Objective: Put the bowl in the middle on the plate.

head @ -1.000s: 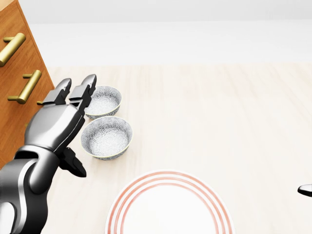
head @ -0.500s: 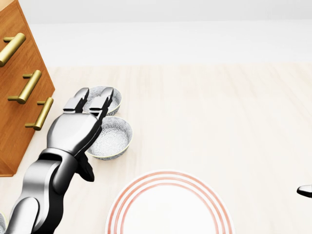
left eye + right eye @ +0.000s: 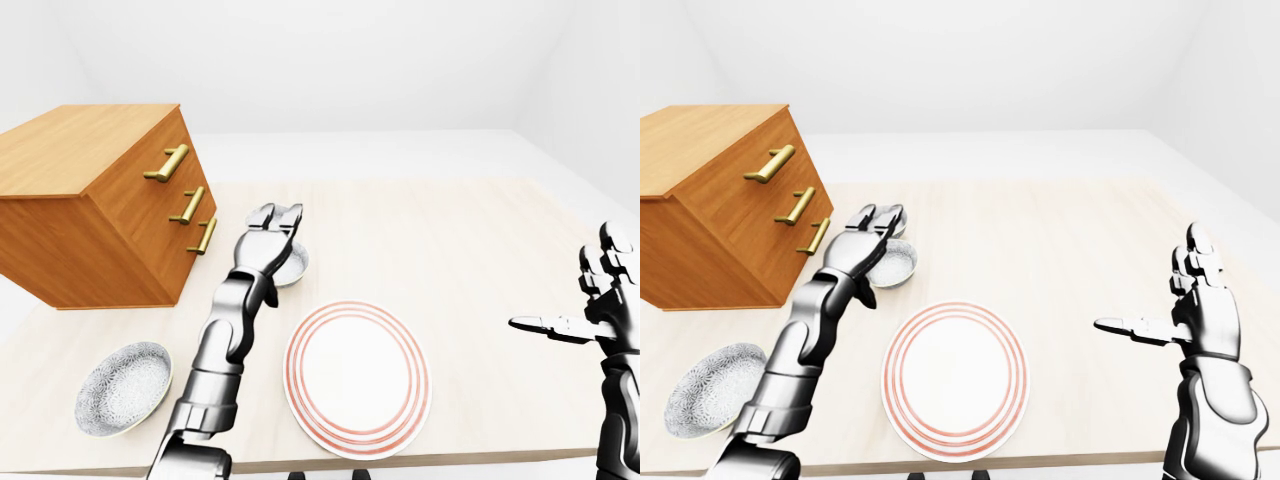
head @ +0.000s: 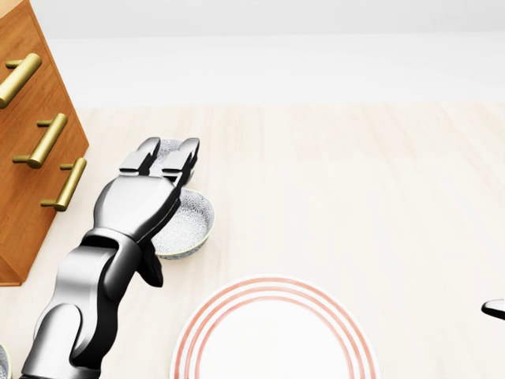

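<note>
The middle bowl (image 4: 192, 221), white with a grey pattern, sits on the pale wooden table (image 4: 355, 181), and my left hand (image 4: 164, 162) hovers over its left half. That hand is open, fingers stretched toward the top of the head view, closed round nothing. Its fingers hide most of the farther bowl (image 4: 167, 144). A third bowl (image 3: 123, 385) lies near the table's bottom left edge. The white plate (image 4: 276, 332) with red rings is at the bottom centre. My right hand (image 3: 1185, 300) hangs open, well to the right of the plate.
A wooden chest of drawers (image 3: 100, 200) with brass handles stands on the table's left side, close to the bowls. The table's edge runs along the bottom of the eye views. White floor and walls lie beyond.
My left hand has moved right in the head view, from beside the two bowls to over them, covering more of both. Bowls, plate and right hand have not moved.
</note>
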Available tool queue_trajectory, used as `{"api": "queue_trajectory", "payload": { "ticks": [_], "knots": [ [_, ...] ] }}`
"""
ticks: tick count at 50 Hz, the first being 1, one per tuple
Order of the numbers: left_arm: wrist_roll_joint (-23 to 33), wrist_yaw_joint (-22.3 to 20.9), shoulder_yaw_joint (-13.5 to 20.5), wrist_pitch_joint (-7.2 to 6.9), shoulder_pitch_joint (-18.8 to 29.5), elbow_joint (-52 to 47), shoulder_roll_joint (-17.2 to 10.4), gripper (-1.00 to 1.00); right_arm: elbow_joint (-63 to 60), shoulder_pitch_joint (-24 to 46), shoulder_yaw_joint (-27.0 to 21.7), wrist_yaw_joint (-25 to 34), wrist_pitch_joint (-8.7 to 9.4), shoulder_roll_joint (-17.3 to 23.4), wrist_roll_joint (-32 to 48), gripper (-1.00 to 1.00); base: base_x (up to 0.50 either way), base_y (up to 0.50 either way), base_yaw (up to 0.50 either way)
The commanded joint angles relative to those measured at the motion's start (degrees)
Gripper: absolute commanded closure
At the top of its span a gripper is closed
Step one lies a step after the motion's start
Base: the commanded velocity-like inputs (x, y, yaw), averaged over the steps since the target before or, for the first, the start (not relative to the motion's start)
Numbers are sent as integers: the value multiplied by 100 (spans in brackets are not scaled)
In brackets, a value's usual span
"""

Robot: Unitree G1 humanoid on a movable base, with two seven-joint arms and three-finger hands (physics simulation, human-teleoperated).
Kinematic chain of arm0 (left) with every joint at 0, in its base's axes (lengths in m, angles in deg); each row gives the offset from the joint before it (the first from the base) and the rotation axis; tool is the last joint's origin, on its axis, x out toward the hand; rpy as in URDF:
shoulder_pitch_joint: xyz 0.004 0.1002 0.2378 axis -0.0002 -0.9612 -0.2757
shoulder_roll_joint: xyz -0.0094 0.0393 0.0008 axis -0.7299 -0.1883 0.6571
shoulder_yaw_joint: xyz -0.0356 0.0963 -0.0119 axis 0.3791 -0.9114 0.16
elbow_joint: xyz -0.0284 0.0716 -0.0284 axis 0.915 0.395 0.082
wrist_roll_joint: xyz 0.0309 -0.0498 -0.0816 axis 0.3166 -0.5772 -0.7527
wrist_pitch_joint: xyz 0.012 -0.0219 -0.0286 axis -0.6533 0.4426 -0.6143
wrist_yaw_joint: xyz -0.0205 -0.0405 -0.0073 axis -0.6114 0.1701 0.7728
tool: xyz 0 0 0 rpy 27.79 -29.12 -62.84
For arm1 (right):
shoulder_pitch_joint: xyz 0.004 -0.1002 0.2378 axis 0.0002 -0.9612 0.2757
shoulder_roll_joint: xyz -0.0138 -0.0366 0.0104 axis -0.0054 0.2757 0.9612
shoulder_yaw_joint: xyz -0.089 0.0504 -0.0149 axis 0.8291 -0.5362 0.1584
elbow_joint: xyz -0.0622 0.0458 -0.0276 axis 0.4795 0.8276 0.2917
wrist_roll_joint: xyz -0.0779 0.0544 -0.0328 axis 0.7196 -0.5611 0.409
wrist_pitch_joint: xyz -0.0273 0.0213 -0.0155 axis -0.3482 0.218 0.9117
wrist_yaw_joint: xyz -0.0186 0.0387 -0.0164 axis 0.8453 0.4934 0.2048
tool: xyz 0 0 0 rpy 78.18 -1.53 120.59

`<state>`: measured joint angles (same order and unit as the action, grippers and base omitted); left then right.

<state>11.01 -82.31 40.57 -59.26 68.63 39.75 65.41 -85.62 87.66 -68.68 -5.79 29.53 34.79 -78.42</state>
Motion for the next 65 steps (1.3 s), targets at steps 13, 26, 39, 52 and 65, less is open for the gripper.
{"api": "queue_trajectory", "payload": {
  "ticks": [13,26,39,52,65],
  "knots": [
    [17,373,-47,78,490,1112,-80,-100,27,15,-1,7,0,-1,2,-100,0,0,0],
    [-173,679,-10,153,940,2185,-194,-100,48,8,-2,1,0,7,-8,-100,0,0,0],
    [-264,922,-40,153,1188,2729,-229,-100,-109,-18,-30,20,0,-13,-8,-100,0,0,0],
    [-298,1128,-81,178,1307,3173,-268,-100,-48,14,-9,12,0,-5,11,-100,0,0,0],
    [-322,1425,-133,234,1267,3592,-228,-100,98,35,25,-5,0,18,18,-100,0,0,0]
  ]
}}
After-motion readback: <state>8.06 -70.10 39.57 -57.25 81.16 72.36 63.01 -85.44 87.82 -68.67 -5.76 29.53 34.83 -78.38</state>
